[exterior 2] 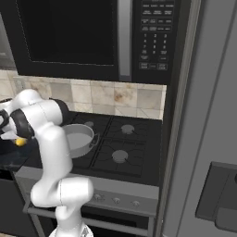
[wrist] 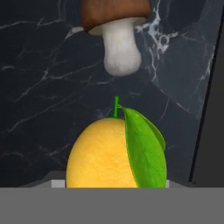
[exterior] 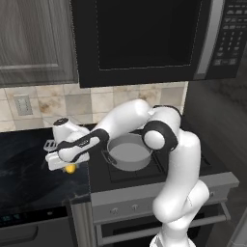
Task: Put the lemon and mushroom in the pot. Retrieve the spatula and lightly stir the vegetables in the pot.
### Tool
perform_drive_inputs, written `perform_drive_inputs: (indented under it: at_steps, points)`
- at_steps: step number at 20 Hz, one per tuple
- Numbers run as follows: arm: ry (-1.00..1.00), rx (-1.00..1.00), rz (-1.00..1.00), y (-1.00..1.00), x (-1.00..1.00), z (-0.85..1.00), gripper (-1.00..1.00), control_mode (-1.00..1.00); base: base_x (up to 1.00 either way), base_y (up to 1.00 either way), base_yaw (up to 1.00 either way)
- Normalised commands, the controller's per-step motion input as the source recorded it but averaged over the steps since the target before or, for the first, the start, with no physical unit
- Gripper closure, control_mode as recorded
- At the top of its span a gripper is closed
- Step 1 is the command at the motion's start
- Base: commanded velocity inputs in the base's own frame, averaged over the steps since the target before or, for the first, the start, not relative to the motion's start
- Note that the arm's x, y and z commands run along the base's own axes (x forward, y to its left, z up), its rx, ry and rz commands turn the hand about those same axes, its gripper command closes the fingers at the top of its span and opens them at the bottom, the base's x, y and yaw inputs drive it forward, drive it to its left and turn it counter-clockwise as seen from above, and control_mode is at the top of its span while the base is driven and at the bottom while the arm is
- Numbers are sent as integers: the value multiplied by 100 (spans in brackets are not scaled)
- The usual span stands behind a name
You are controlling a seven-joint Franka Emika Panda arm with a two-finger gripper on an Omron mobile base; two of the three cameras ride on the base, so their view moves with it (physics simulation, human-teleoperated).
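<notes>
The yellow lemon [wrist: 103, 153], with a green leaf, lies close under my hand on the dark marble counter [wrist: 39, 87]; it also shows as the lemon [exterior: 71, 168] and the lemon [exterior 2: 20, 141]. My gripper [exterior: 69, 163] hangs right over it, its fingertips hidden by the hand and the fruit, so its state is unclear. The brown-capped mushroom [wrist: 116, 39] lies on its side just beyond the lemon. The grey pot [exterior: 128, 152] stands on the stove's front left burner, to the right of my hand, and is also the pot [exterior 2: 76, 139]. The spatula [exterior: 49, 144] peeks out behind the hand.
The black stove [exterior 2: 125, 148] adjoins the counter on the right. A microwave [exterior: 144, 38] hangs above the stove. A tiled wall [exterior: 43, 101] runs behind the counter. A tall dark fridge panel [exterior 2: 203, 139] stands at the far right.
</notes>
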Motion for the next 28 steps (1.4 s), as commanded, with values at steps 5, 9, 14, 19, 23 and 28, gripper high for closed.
perform_drive_inputs:
  at_steps: [5, 9, 14, 19, 23, 28]
  points:
    - [-26, 8, 4, -21, -40, 59, 100, -100, 0, 0, 0]
    - [-24, 9, 4, -48, -12, 75, 100, -100, 0, 0, 0]
    - [-13, 14, 3, -91, 0, 64, 100, -100, 0, 0, 0]
    - [-3, 21, 4, -100, 9, 37, 100, -100, 0, 0, 0]
    - [1, 13, 1, -100, 0, 0, 100, -100, 0, 0, 0]
    - [1, 5, 2, -94, 0, 2, 100, -100, 0, 0, 0]
